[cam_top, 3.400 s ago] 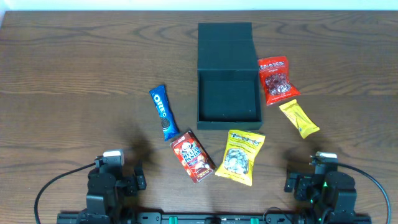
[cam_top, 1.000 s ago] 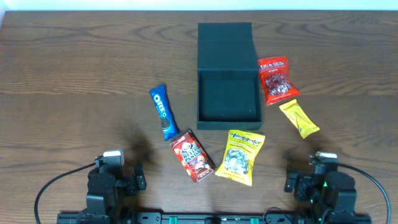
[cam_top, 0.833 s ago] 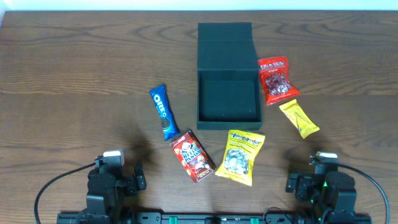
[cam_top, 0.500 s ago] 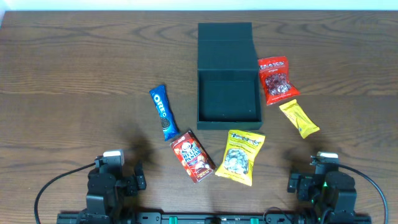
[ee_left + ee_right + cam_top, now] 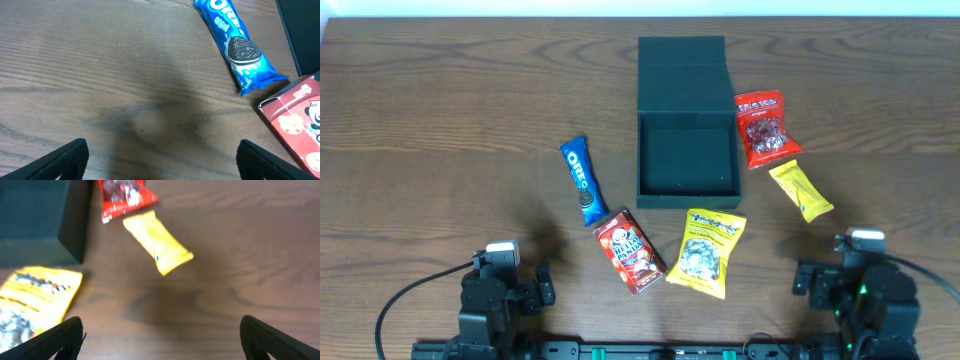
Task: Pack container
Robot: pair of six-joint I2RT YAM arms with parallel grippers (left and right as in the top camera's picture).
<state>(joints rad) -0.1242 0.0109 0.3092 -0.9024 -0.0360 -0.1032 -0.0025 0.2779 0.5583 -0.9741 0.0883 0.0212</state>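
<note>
The dark teal-black container (image 5: 687,185) stands open at the table's middle back, its flap lid (image 5: 682,62) laid flat behind it, and its inside looks bare. Round it lie a blue Oreo packet (image 5: 582,180), a red Hello Panda box (image 5: 630,250), a yellow nut bag (image 5: 707,252), a red bag (image 5: 763,128) and a small yellow packet (image 5: 801,190). My left gripper (image 5: 160,165) is open over bare wood near the Oreo packet (image 5: 237,47). My right gripper (image 5: 162,340) is open over bare wood below the small yellow packet (image 5: 158,249).
Both arm bases sit at the table's front edge, the left (image 5: 498,295) and the right (image 5: 865,290). The container's corner (image 5: 45,225) shows at the upper left of the right wrist view, with the yellow nut bag (image 5: 35,302) below it.
My right arm has shifted a little to the right and the right wrist view is blurred by motion. The left arm and all the snacks have stayed put.
</note>
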